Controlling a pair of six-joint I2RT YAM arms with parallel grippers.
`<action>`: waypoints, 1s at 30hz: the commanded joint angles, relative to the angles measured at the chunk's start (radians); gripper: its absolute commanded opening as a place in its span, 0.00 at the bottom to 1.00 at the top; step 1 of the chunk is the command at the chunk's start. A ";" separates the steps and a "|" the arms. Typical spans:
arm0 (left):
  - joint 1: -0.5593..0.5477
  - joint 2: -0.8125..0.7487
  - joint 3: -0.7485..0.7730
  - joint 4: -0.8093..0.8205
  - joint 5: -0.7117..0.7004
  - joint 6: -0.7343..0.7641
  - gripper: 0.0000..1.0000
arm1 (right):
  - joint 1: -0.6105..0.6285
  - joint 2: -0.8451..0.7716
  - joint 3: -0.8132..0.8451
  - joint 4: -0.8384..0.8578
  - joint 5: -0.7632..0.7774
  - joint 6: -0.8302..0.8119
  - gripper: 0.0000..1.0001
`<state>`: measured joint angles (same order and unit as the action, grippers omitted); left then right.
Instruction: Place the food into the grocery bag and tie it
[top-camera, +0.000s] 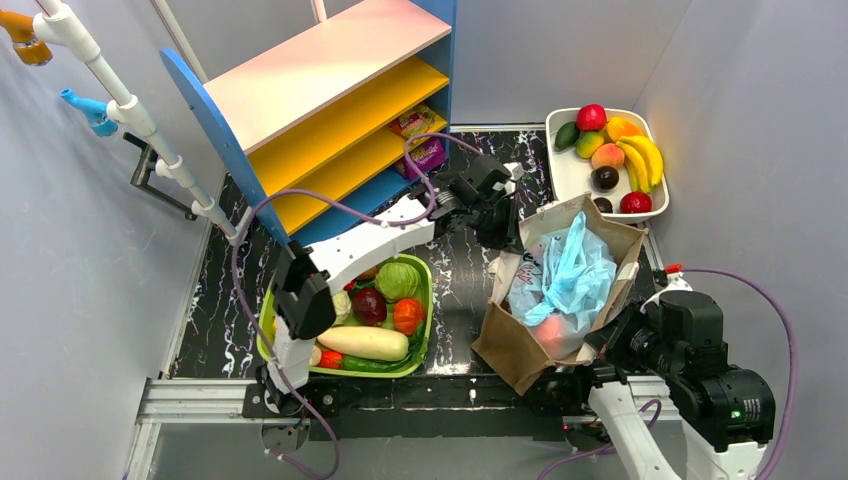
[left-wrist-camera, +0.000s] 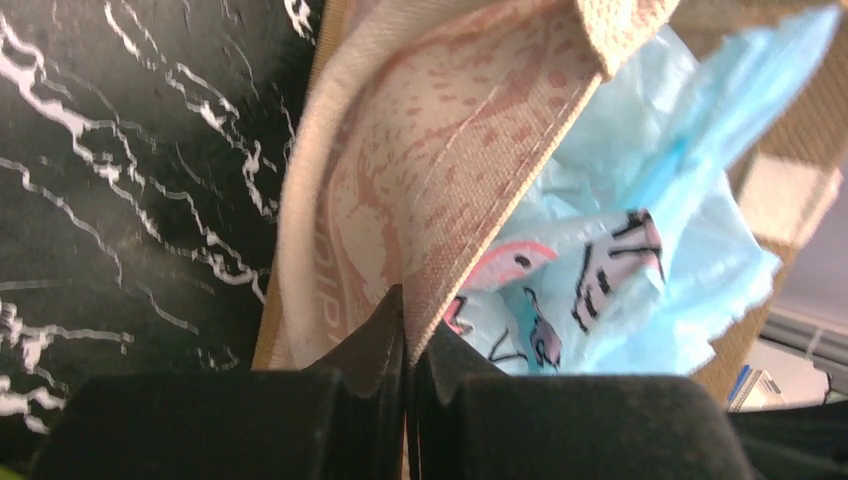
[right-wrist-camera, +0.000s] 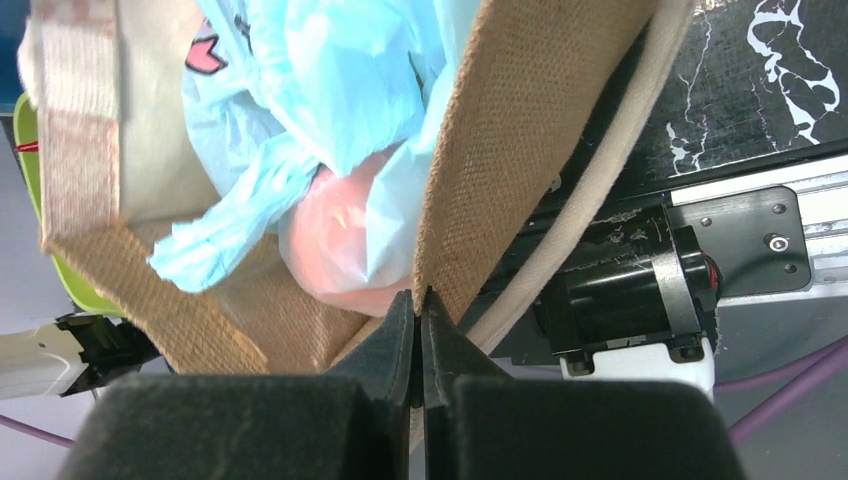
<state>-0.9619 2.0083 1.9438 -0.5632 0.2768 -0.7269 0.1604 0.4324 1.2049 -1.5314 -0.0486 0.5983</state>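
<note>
Your left gripper (left-wrist-camera: 405, 335) and right gripper (right-wrist-camera: 420, 312) each pinch an opposite rim of the brown bag (top-camera: 505, 352), which stands between the green vegetable basket (top-camera: 429, 320) and the white fruit tray (top-camera: 565, 185). Inside the brown bag sits the blue grocery bag (top-camera: 575, 270), with an orange fruit (right-wrist-camera: 345, 255) in it.

Top view looks down from behind; both wrist views, close, share the brown bag (top-camera: 505, 350) beyond their fingers (left-wrist-camera: 370, 350).

Plain grey walls (top-camera: 80, 250) enclose a black, white-veined worktop (top-camera: 215, 330); a shelf unit (top-camera: 330, 75) with blue sides and yellow boards stands at the back.
</note>
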 joint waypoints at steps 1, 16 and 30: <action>-0.014 -0.232 -0.063 0.031 0.051 -0.026 0.00 | 0.008 0.072 0.070 0.039 -0.030 -0.024 0.01; -0.107 -0.432 -0.211 0.042 -0.066 -0.039 0.00 | 0.007 0.249 0.120 0.406 -0.407 -0.188 0.01; -0.229 -0.354 -0.126 0.062 -0.347 -0.165 0.00 | 0.008 0.318 0.046 0.593 -0.575 -0.219 0.01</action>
<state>-1.1522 1.6650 1.7229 -0.6106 -0.0101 -0.8318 0.1642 0.7315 1.2388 -1.1213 -0.5529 0.4091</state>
